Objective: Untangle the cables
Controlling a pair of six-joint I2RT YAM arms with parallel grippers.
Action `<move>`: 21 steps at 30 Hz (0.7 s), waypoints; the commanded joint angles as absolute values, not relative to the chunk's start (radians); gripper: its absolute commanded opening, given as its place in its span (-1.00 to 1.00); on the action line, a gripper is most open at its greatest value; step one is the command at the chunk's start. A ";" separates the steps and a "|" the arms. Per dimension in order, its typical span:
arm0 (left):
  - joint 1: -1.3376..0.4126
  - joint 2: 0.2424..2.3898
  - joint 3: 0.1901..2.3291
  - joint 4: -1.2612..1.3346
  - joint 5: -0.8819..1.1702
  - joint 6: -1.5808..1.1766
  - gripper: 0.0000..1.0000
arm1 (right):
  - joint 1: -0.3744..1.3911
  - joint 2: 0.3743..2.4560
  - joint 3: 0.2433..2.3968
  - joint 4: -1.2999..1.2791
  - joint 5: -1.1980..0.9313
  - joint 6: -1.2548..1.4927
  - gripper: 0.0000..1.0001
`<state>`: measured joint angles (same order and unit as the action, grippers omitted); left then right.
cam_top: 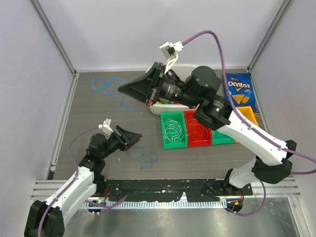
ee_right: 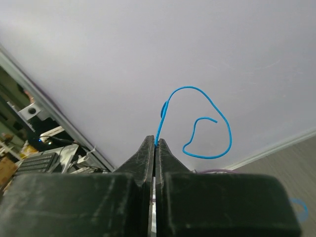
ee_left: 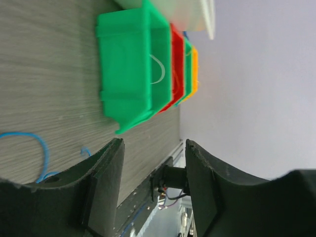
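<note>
From overhead, the right arm rears high off the table [cam_top: 94, 123]. Its elbow is bent and its forearm swings across toward the left, so the right claw [cam_top: 122, 90] looms close to the camera. I cannot tell from here how its jaws stand. Blue loops [cam_top: 106, 85] hang in the air from that claw's tip. The left arm stays low and stretched forward, and the left claw [cam_top: 132, 136] points right toward a green bin [cam_top: 173, 145] holding white cables [cam_top: 174, 129]. A blue tangle [cam_top: 144, 157] lies on the near side of this claw, just beside it.

Through the left wrist camera, the left claw [ee_left: 153, 143] is spread wide with nothing between its fingers. The green bin [ee_left: 123, 74] sits straight ahead of it, with a white wire arching inside. A blue strand [ee_left: 47, 155] curls on the wood just off one finger, apart from it.

Through the right wrist camera, the right claw [ee_right: 155, 143] is pressed together, pinching a blue cable [ee_right: 230, 133] at its tips. The cable rises from the pinch, curls in a loop and hangs in the air against the pale wall [ee_right: 148, 49].
</note>
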<state>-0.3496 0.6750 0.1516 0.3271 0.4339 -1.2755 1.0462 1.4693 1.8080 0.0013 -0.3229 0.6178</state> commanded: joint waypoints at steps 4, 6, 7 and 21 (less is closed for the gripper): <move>-0.353 0.548 0.109 0.184 0.322 -1.270 0.15 | 1.049 1.289 1.847 -0.247 0.108 0.393 -0.99; -0.351 0.481 0.124 0.120 0.321 -1.261 0.19 | 1.049 1.229 1.765 -0.288 0.256 0.349 -0.99; -0.351 0.442 0.132 0.082 0.321 -1.253 0.22 | 1.049 1.191 1.741 -0.314 0.369 0.341 -0.99; -0.351 0.247 0.310 -0.150 0.359 -1.220 0.81 | 0.796 0.850 1.212 -0.479 0.999 0.351 -0.99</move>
